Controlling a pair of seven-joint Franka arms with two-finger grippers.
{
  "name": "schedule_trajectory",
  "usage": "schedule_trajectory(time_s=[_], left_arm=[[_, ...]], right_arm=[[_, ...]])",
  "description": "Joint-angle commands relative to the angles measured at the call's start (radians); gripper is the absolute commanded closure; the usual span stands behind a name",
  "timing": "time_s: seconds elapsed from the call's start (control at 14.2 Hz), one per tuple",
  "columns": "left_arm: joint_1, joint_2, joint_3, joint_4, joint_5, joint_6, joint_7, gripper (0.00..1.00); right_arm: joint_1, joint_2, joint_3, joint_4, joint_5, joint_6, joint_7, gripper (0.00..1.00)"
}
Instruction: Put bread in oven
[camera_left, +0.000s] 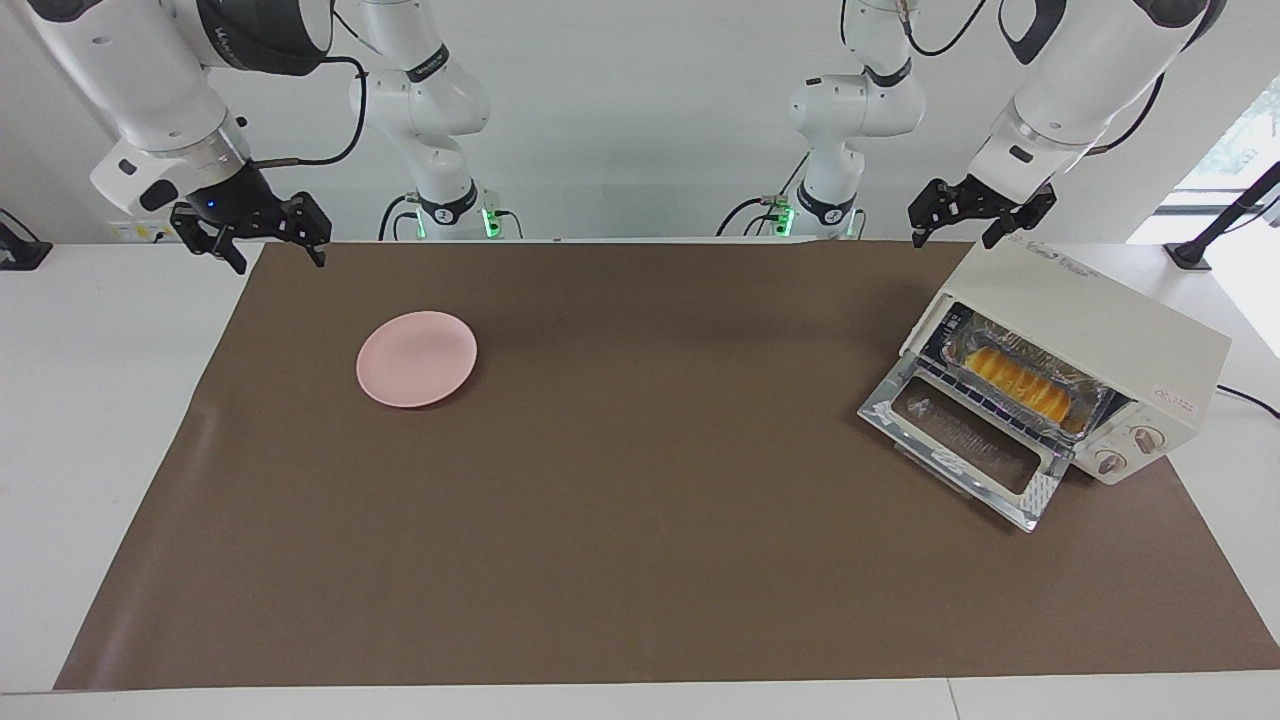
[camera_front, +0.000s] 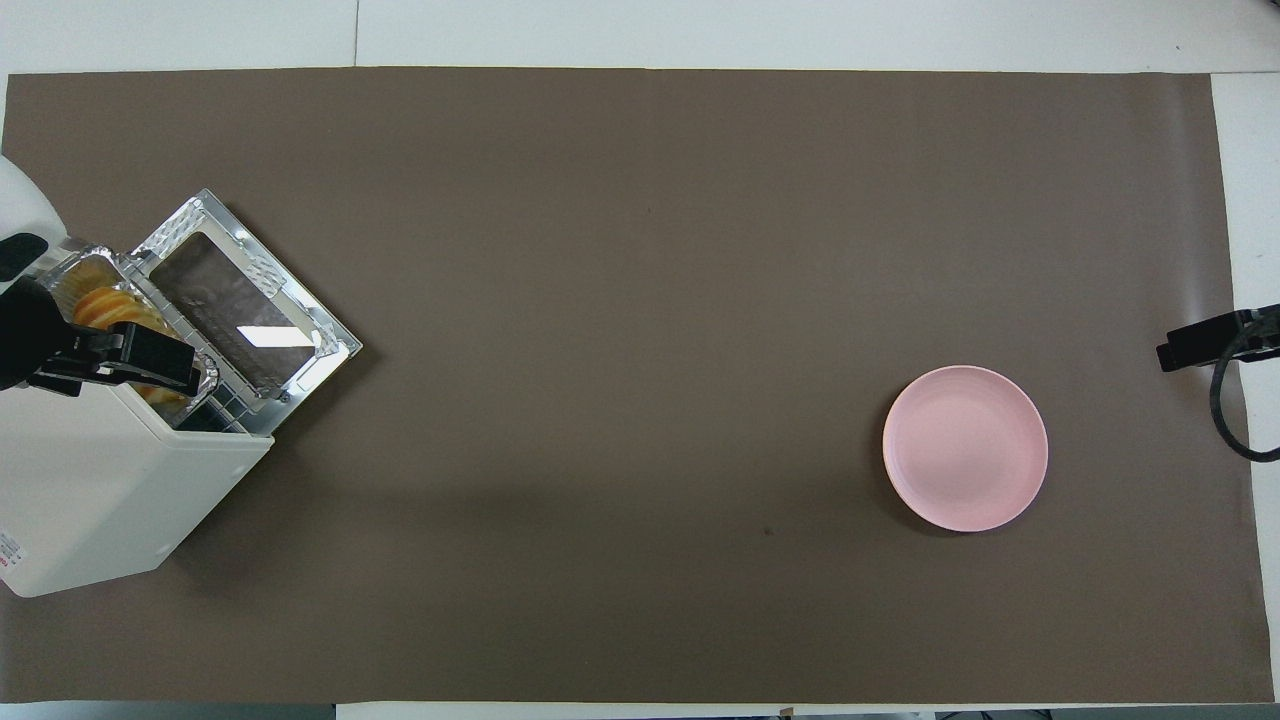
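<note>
The bread (camera_left: 1020, 385), a ridged yellow-orange loaf, lies in a silver foil tray (camera_left: 1095, 410) on the rack inside the cream-white oven (camera_left: 1090, 320). The oven stands at the left arm's end of the table, and its glass door (camera_left: 965, 440) is folded down open. In the overhead view the bread (camera_front: 100, 305) shows partly under my left gripper (camera_front: 130, 360). My left gripper (camera_left: 953, 235) hangs open and empty above the oven's top. My right gripper (camera_left: 280, 255) is open and empty, raised over the mat's edge at the right arm's end; the overhead view shows only its tip (camera_front: 1190, 345).
A round pink plate (camera_left: 417, 358) lies empty on the brown mat (camera_left: 640, 520) toward the right arm's end; it also shows in the overhead view (camera_front: 965, 447). The oven's two knobs (camera_left: 1130, 450) face away from the robots.
</note>
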Motion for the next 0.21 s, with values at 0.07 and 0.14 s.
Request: schedule_trajectory(time_s=[0.07,0.14], left_arm=[[0.004,-0.027,0.0,-0.033,0.012,0.026,-0.009,0.0],[0.004,-0.025,0.001,-0.033,0.012,0.027,-0.021,0.0]], right_arm=[[-0.012,-0.012,0.008,-0.002,-0.003,-0.004,-0.001,0.0],[-0.012,-0.012,0.008,-0.003,-0.003,-0.004,-0.001,0.0]])
